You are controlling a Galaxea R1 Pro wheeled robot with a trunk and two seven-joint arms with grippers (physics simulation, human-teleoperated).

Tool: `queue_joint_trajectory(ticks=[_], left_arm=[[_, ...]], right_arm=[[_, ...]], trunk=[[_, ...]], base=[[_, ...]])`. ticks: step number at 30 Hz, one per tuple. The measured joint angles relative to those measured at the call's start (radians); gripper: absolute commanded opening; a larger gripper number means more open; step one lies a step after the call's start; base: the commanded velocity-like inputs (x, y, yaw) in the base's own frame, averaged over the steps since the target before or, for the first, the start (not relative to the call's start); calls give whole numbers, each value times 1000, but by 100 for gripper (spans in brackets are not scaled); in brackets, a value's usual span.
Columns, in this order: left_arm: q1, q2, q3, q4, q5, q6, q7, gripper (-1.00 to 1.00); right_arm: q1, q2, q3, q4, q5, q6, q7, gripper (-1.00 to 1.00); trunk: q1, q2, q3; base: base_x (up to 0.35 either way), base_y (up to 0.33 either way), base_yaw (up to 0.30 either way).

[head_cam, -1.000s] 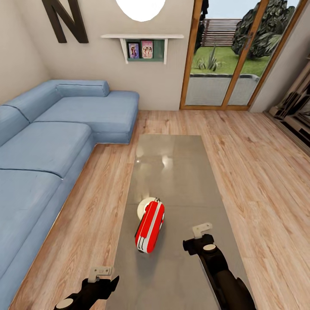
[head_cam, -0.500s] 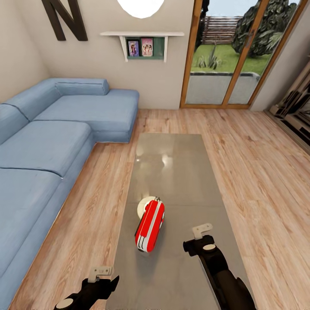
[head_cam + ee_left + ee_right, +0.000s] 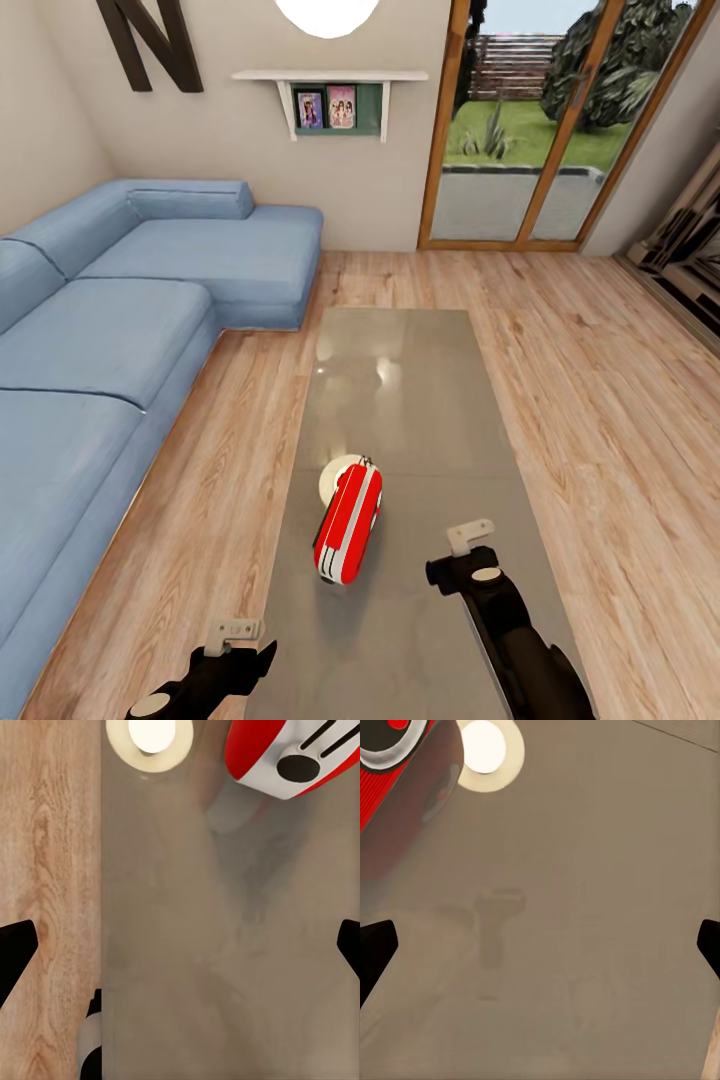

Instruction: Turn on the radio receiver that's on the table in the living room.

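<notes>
Nothing on the surface has moved since the earlier frames; just the view has tilted slightly. The radio receiver lies lengthwise on the grey coffee table, near its left edge, between both arms. The left claw and right claw hover well apart from it, both seemingly released, fingertips spread wide in the wrist views. A blue sofa stands left.

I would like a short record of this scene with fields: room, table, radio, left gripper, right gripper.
room: living room with blue sofa and glass doors
table: long grey glossy table, lamp reflected in it
radio: red radio receiver lying on the table, untouched
left gripper: left gripper open, at the table's near left edge
right gripper: right gripper open, over the table, to the right of the radio
</notes>
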Motion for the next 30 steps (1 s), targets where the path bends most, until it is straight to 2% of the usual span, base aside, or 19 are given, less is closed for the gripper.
queue_joint_trajectory(ticks=[30], left_arm=[[0, 0, 0, 0, 2, 2, -2, 100]], right_arm=[[0, 0, 1, 0, 0, 4, 0, 100]], trunk=[[0, 0, -4]], base=[[23, 37, 0]])
